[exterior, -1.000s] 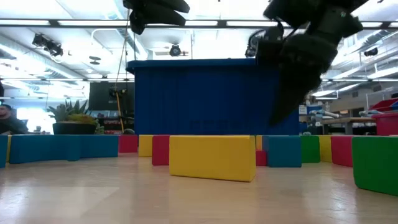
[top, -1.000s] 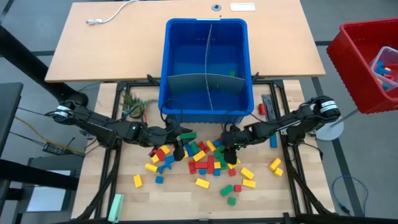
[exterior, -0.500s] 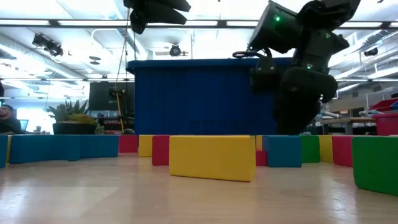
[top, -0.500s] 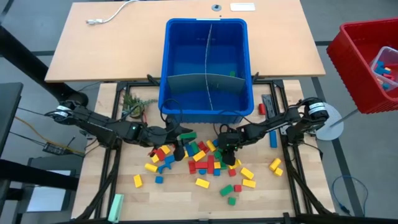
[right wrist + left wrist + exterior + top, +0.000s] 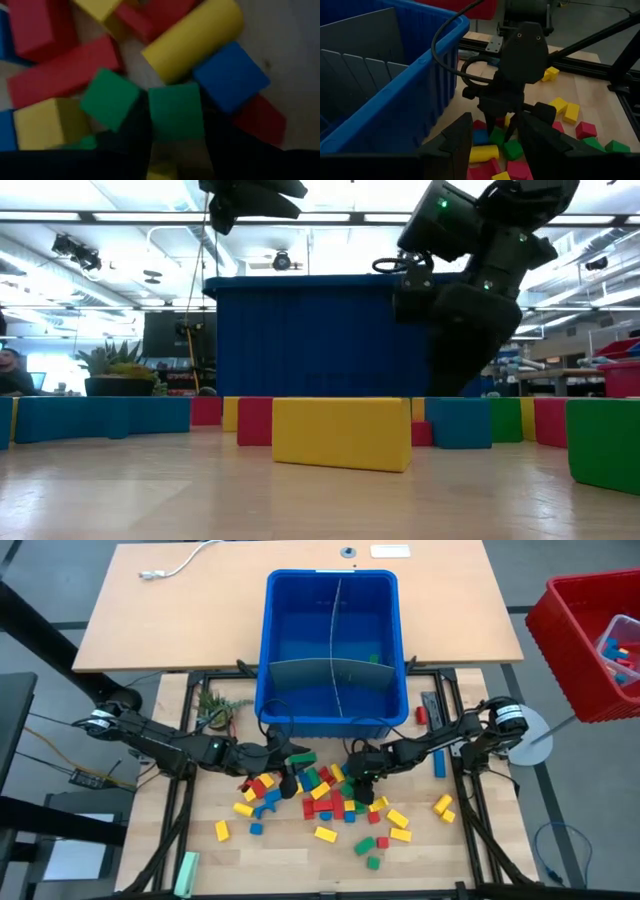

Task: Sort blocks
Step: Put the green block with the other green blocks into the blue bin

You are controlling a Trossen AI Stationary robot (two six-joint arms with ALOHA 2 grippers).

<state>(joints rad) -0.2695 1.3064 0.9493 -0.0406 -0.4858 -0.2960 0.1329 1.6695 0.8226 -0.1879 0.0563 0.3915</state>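
The right gripper (image 5: pixel 358 776), jaws narrowing round a green block (image 5: pixel 176 111) in the blocks (image 5: pixel 325 798) at six o'clock of the blue bin (image 5: pixel 277 690), readies a pick, while the left gripper (image 5: pixel 287 770) waits part-open at the pile's ten o'clock.

Two dark jointed arms, black cables looping at wrists, green light glowing on each

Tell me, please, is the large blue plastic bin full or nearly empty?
Nearly empty: the large blue plastic bin shows bare floor beside its grey dividers, with only one small green block inside.
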